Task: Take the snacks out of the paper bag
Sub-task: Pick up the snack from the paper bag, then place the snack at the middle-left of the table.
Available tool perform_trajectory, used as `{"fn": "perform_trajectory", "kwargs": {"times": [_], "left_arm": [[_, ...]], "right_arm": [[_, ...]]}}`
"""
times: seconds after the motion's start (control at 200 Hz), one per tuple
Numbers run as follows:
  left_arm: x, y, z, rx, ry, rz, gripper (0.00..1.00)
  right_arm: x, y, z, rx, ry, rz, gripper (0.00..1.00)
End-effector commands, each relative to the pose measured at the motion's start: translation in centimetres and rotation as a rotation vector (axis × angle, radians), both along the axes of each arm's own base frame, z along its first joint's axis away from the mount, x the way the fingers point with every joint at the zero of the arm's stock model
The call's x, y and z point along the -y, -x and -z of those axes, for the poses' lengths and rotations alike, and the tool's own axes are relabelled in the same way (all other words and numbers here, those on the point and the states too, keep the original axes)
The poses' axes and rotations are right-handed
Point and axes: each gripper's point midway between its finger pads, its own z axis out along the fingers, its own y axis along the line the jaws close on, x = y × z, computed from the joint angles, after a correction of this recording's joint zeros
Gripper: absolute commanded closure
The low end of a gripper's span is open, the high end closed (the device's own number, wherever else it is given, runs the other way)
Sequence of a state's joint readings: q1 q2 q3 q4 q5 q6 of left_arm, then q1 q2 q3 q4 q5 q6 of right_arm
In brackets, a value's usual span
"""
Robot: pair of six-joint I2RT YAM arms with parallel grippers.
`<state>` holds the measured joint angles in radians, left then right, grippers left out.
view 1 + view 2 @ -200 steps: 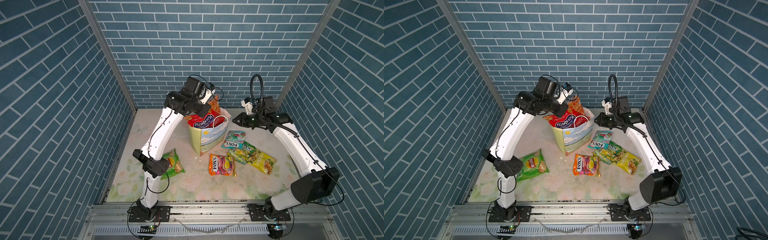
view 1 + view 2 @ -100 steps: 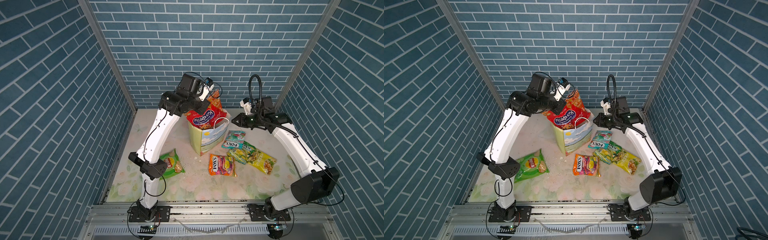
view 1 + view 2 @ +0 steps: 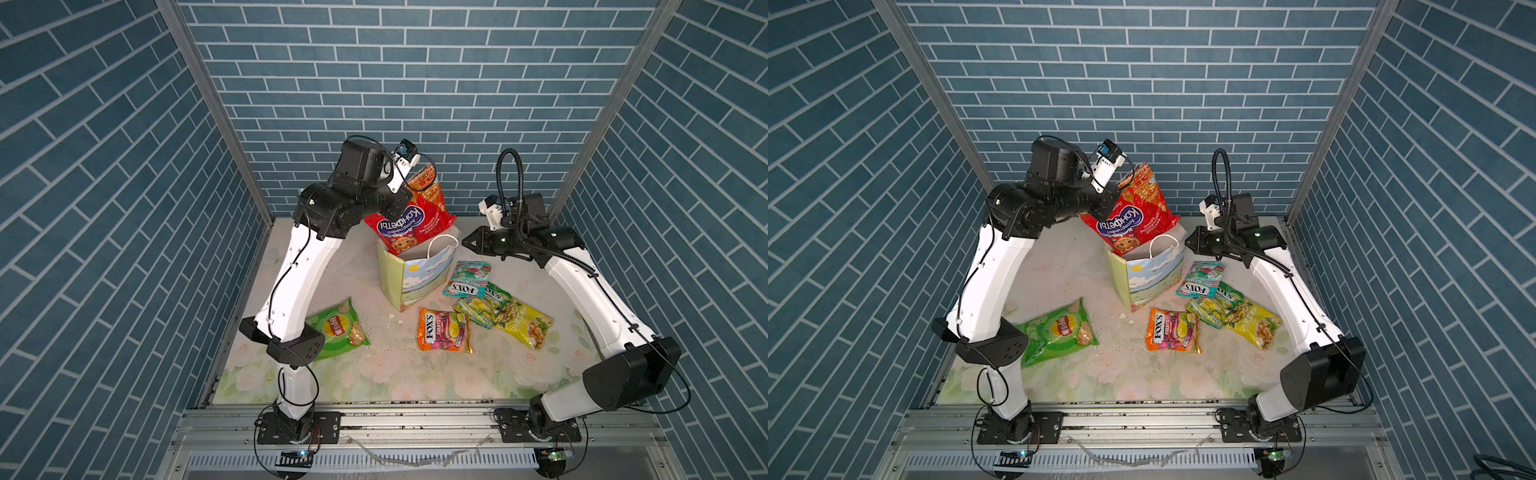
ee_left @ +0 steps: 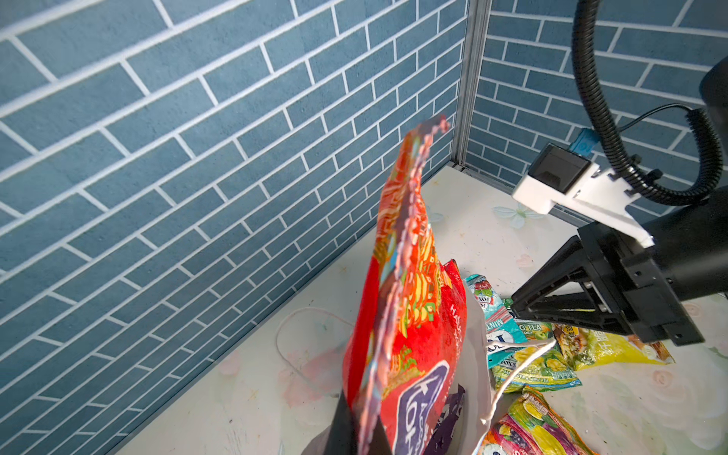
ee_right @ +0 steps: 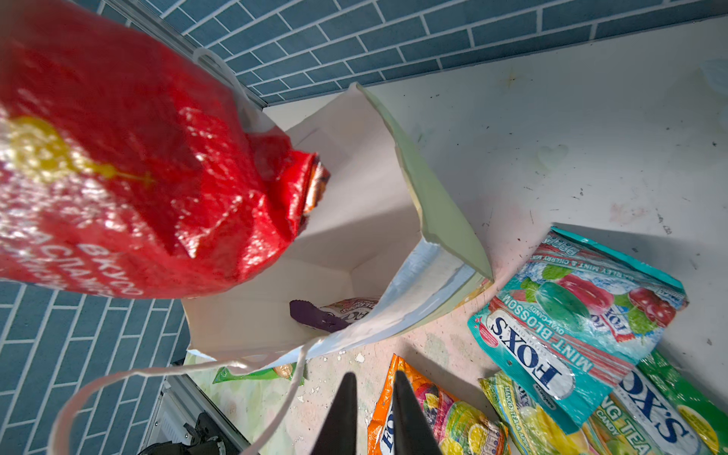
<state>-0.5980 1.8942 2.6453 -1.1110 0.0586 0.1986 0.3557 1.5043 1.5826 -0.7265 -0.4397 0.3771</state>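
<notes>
The paper bag (image 3: 424,278) (image 3: 1154,278) stands upright at mid-table, mouth open. My left gripper (image 4: 364,417) is shut on the edge of the large red bag (image 3: 409,216) (image 3: 1133,216) (image 4: 409,315), which hangs tilted above the mouth with its lower corner still inside. A purple packet (image 5: 319,317) lies at the bottom of the white inside (image 5: 354,220). My right gripper (image 3: 465,242) (image 5: 372,378) hovers just beside the bag's right rim, its fingers a narrow gap apart with nothing between them.
A green Lay's bag (image 3: 338,326) lies by the left arm's elbow. Right of the paper bag lie the orange FOX'S packet (image 3: 442,330), a teal one (image 3: 467,278), a green-yellow one (image 3: 482,305) and a yellow packet (image 3: 523,324). Brick walls close three sides.
My left arm has risen and drawn the red bag higher out of the paper bag. The right arm has stayed where it was.
</notes>
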Motion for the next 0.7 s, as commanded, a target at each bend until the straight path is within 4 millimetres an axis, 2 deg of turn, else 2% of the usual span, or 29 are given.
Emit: {"fn": "perform_trajectory", "kwargs": {"times": [0.0,0.245,0.695], "left_arm": [[-1.2,1.3,-7.9,0.231,0.126,-0.012,0.99],[-2.5,2.5,-9.6,0.29,0.121,-0.028,0.99],[-6.1,4.5,-12.6,0.402,0.088,-0.115,0.99]], "right_arm": [[-0.1,0.7,-1.2,0.032,0.003,-0.009,0.82],[-0.4,0.8,-1.3,0.037,0.006,-0.014,0.82],[-1.4,0.8,-1.4,0.039,0.007,-0.032,0.82]]}}
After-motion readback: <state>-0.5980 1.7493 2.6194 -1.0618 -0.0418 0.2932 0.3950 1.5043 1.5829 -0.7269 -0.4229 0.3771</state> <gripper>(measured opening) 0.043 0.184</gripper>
